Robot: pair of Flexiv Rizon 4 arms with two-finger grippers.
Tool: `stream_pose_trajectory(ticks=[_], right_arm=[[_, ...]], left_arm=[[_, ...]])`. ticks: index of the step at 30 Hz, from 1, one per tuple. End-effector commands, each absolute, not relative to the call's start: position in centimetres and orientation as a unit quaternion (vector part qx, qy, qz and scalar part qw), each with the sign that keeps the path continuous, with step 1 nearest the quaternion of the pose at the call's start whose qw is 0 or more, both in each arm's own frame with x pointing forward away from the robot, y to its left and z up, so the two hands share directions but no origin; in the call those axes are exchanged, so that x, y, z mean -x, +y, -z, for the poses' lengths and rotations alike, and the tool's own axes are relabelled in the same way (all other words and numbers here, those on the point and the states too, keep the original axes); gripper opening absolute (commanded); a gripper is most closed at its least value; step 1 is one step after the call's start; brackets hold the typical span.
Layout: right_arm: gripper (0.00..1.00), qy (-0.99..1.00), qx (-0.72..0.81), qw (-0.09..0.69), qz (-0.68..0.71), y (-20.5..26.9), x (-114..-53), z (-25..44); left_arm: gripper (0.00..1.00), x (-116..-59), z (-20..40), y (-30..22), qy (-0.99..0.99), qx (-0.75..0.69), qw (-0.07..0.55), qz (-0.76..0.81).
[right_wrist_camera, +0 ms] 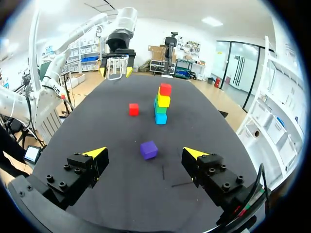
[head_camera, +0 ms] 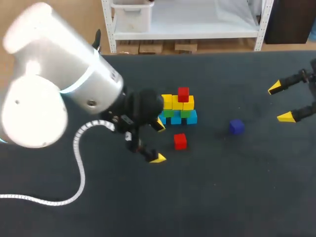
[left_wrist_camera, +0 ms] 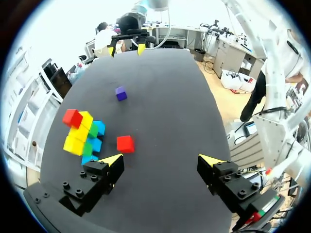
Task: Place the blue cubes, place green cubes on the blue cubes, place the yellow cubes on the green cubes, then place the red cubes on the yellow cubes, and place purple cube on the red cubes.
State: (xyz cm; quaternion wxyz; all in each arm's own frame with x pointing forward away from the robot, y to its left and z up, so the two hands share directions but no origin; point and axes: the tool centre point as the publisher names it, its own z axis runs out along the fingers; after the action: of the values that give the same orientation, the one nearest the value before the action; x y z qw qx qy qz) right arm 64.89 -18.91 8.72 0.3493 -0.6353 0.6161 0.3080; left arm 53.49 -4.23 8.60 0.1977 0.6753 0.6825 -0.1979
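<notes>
Red layer half done, to judge from the stack: blue at the bottom, green over blue, yellow over green, and one top red cube seated on the yellow. Second red, the loose red cube, flat on the dark tabletop, just in front of the stack and apart from it. Further toward the right arm's side, the purple cube, alone and well apart from the stack.

Spread wide and pinching nothing, the left tool, just beside the loose red cube; from its own wrist camera, that cube ahead of one finger rather than centred between the two tips. As for the right tool: likewise spread and empty, off toward the tabletop's right end, with the purple cube ahead of its open fingers and untouched (probably waiting for its turn).

Step in hand, most likely: fetching the second red. Next move calls for shifting the left tool sideways until centred over the loose red cube, lowering, pinching on two opposite faces, then lifting clear and setting down on the yellow next to the top red cube, gently enough not to nudge the layers out of line. Purple last, after both reds.

No brand, label or lettering readable on the cubes, the tools or the tabletop.
</notes>
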Motion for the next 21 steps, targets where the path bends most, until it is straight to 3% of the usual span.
stream_pose_trajectory(ticks=[1,21], right_arm=[[1.0,0.616,0.635,0.35,-0.308,-18.9,-64.9,-8.7],[1.0,0.616,0.635,0.35,-0.308,-18.9,-64.9,-8.7]], left_arm=[[1.0,-55.6,-5.5,-7.6,0.688,-0.674,0.182,0.197],[1.0,-58.2,-1.4,-9.4,0.706,-0.667,0.167,0.17]])
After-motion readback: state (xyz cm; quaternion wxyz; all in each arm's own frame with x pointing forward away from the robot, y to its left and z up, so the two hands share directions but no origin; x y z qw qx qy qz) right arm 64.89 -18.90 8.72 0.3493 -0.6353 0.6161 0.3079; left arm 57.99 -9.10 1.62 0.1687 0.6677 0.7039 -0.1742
